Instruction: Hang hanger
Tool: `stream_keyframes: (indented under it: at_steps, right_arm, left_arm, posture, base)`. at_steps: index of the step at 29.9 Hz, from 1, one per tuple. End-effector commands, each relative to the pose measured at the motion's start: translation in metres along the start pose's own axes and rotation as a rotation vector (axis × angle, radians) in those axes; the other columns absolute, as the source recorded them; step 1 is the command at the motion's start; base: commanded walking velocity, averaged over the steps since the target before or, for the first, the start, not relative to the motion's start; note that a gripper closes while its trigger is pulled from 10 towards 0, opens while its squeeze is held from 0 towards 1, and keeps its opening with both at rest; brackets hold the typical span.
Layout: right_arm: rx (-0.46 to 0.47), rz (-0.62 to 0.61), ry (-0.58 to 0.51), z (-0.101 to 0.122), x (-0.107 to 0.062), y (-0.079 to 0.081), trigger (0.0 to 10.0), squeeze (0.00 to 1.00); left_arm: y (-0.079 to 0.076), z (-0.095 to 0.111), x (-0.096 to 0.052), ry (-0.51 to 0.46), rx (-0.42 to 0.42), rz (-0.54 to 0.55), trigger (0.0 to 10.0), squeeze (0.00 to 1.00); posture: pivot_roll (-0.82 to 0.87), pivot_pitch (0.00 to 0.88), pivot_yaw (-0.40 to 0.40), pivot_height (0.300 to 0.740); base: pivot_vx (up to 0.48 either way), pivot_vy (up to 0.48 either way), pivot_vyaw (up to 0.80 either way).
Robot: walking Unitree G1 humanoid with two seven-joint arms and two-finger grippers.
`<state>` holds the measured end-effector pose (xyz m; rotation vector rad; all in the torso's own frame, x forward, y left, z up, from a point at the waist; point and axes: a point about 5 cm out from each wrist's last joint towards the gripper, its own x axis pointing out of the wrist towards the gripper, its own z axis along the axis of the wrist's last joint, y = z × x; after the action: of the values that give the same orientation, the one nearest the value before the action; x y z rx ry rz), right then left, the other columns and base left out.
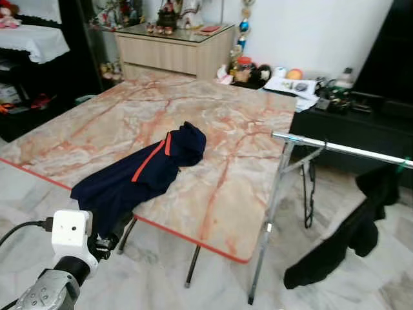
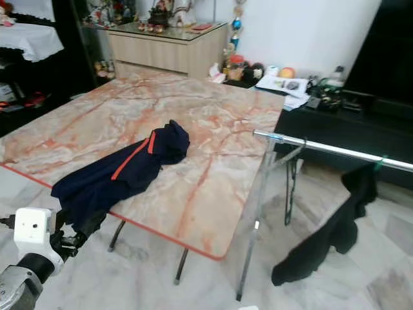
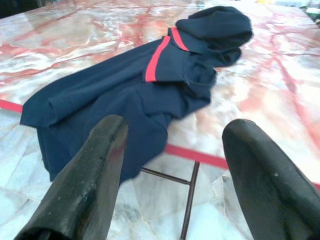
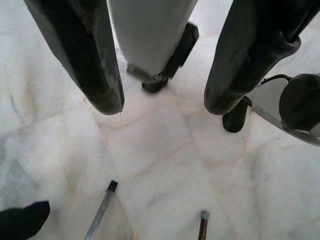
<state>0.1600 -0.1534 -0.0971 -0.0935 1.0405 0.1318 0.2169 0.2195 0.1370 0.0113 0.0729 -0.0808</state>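
Observation:
A navy garment (image 1: 139, 171) with a red stripe lies crumpled on the marble table (image 1: 219, 129), its lower part hanging over the near red edge. My left gripper (image 1: 106, 245) is low at the left, just in front of and below that hanging part. In the left wrist view its fingers (image 3: 100, 165) stand open and hold nothing. To the right runs a silver rack rail (image 1: 335, 148), and a black garment (image 1: 352, 232) hangs from its far end by a green hook (image 1: 405, 163). My right gripper (image 4: 162, 102) hangs open over the floor.
The rack's metal leg (image 1: 271, 219) stands close to the table's right corner. A black low console (image 1: 361, 126) with clutter sits behind the rail. A wooden cabinet (image 1: 174, 51) is at the back, dark shelving (image 1: 26, 71) at the left. White marble floor (image 1: 161, 278) lies ahead.

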Motion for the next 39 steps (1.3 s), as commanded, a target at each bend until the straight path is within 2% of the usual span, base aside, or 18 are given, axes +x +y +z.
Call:
stream_keyframes:
  at_steps: [1,4,6,7,8,11,13,14,15,18,21,22,23,24,27,31,34,39]
  right_arm:
    - [-0.005,-0.005,0.006,-0.001,0.000,-0.003,10.0,0.00]
    - [-0.007,-0.005,0.005,0.000,0.000,-0.003,10.0,0.00]
    - [-0.006,-0.005,0.005,0.000,0.000,-0.003,10.0,0.00]
    - [-0.006,-0.005,0.005,0.000,0.000,-0.003,10.0,0.00]
    - [-0.006,-0.006,0.005,0.000,0.000,-0.003,10.0,0.00]
    - [-0.005,-0.007,0.004,0.000,0.000,-0.003,10.0,0.00]
    - [-0.006,-0.008,0.004,0.000,0.000,-0.003,10.0,0.00]
    - [-0.006,-0.009,0.005,0.000,0.000,-0.003,10.0,0.00]
    - [-0.005,-0.009,0.005,0.000,0.000,-0.003,10.0,0.00]
    - [-0.003,-0.011,0.004,-0.001,0.000,-0.002,10.0,0.00]
    - [-0.006,-0.012,0.006,-0.001,0.000,-0.003,10.0,0.00]
    - [-0.006,-0.012,0.006,-0.001,0.000,-0.003,10.0,0.00]
    - [-0.001,-0.015,0.005,-0.002,0.000,-0.002,10.0,0.00]
    - [0.003,-0.017,0.003,-0.002,0.000,-0.001,10.0,0.00]
    - [0.008,-0.018,-0.001,-0.002,-0.001,-0.001,10.0,0.00]
    - [-0.020,-0.026,0.011,-0.003,-0.001,-0.002,10.0,0.00]
    - [0.027,-0.045,0.001,-0.004,-0.001,-0.002,10.0,0.00]
    - [0.004,-0.049,0.010,-0.004,-0.001,-0.002,10.0,0.00]
  left_arm:
    - [0.003,-0.007,-0.001,0.020,-0.007,0.016,10.0,0.00]
    - [0.010,-0.015,-0.002,0.044,-0.016,0.050,10.0,0.00]
    - [0.020,-0.035,-0.006,0.135,0.023,0.098,10.0,0.00]
    - [0.020,-0.035,-0.006,0.135,0.023,0.098,10.0,0.00]
    - [0.025,-0.056,-0.011,0.215,0.019,0.104,10.0,0.00]
    - [0.030,-0.075,-0.014,0.284,0.018,0.111,10.0,0.00]
    - [0.037,-0.100,-0.016,0.390,0.049,0.128,10.0,0.00]
    - [0.042,-0.116,-0.019,0.458,0.039,0.144,10.0,0.00]
    - [0.044,-0.124,-0.020,0.483,0.032,0.153,10.0,0.00]
    - [0.044,-0.143,-0.024,0.559,0.048,0.138,10.0,0.00]
    - [0.035,-0.176,-0.036,0.712,0.095,0.084,10.0,0.00]
    - [0.035,-0.176,-0.036,0.712,0.095,0.084,10.0,0.00]
    - [0.031,-0.187,-0.043,0.752,0.083,0.069,10.0,0.00]
    - [0.028,-0.203,-0.055,0.829,0.088,0.068,10.0,0.00]
    - [0.026,-0.216,-0.066,0.904,0.086,0.081,10.0,0.00]
    - [0.026,-0.222,-0.069,0.947,0.100,0.106,10.0,0.00]
    - [0.024,-0.218,-0.055,0.897,0.078,0.124,10.0,0.00]
    - [0.018,-0.216,-0.041,0.869,0.081,0.080,10.0,0.00]
  posture:
    - [0.26,0.022,-0.002,0.740]
    - [0.25,0.027,-0.005,0.740]
    - [0.25,0.027,-0.005,0.740]
    - [0.25,0.027,-0.005,0.740]
    - [0.24,0.024,-0.003,0.740]
    - [0.23,0.022,-0.006,0.740]
    - [0.23,0.012,-0.006,0.740]
    - [0.22,0.008,-0.002,0.740]
    - [0.22,0.008,-0.002,0.740]
    - [0.22,0.001,0.001,0.740]
    - [0.21,0.000,0.002,0.740]
    - [0.21,0.000,0.002,0.740]
    - [0.19,0.000,0.007,0.740]
    - [0.18,0.000,0.014,0.740]
    - [0.18,0.000,0.010,0.740]
    - [0.18,0.000,0.009,0.740]
    - [0.17,0.000,0.016,0.740]
    - [0.18,0.000,0.019,0.740]
  base:
    - [-0.266,0.000,0.00]
    - [0.000,0.000,0.00]
    - [0.000,0.000,0.00]
    - [0.000,0.000,0.00]
    - [0.000,0.000,0.00]
    - [0.000,0.000,0.00]
    - [0.000,0.000,0.00]
    - [0.000,0.000,0.00]
    - [0.000,0.000,0.00]
    - [0.000,0.000,0.00]
    - [0.000,0.000,0.00]
    - [0.000,0.000,0.00]
    - [0.000,0.000,0.00]
    - [0.000,0.000,0.00]
    - [0.000,0.000,0.00]
    - [0.000,0.000,0.00]
    - [0.000,0.000,0.00]
    - [0.000,0.000,0.00]
